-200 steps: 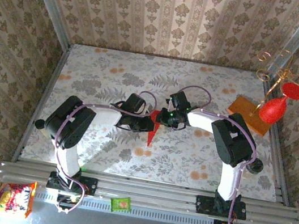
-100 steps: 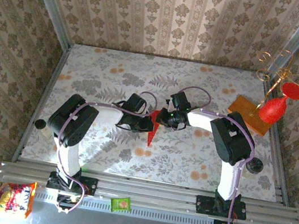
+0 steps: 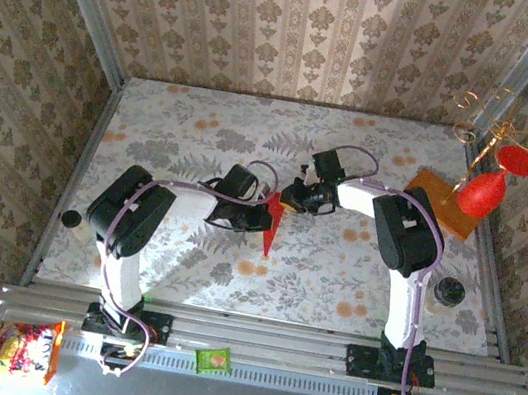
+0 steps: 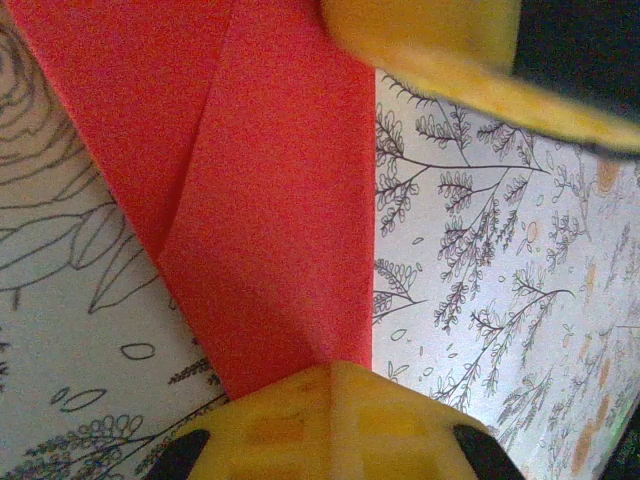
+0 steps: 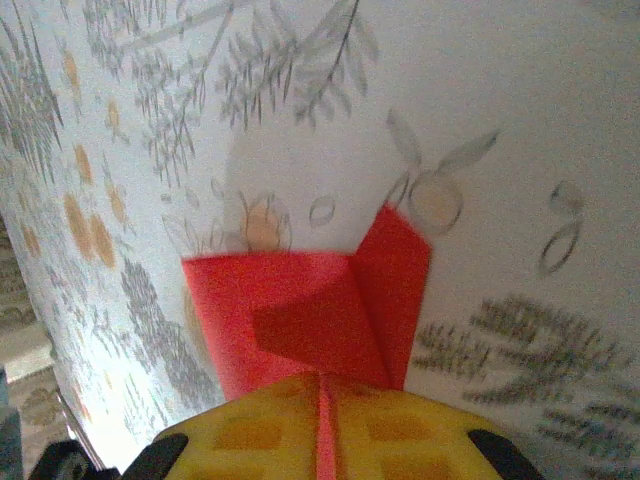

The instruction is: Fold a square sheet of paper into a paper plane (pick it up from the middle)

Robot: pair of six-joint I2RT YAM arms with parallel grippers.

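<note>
The left gripper (image 3: 259, 216) pinched the paper (image 3: 268, 235) from 9 o'clock while the right gripper (image 3: 290, 200) clamped it from 1 o'clock, mid-table (image 3: 362, 275), its folded tip aimed at 6 o'clock.

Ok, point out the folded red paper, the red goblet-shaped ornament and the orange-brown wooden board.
folded red paper (image 3: 268, 231): top external view, its pointed lower half.
red goblet-shaped ornament (image 3: 481, 193): top external view, its wide body.
orange-brown wooden board (image 3: 429, 191): top external view, bare left end.

Red goblet (image 3: 481, 193) nr wood board (image 3: 434, 194)
</note>
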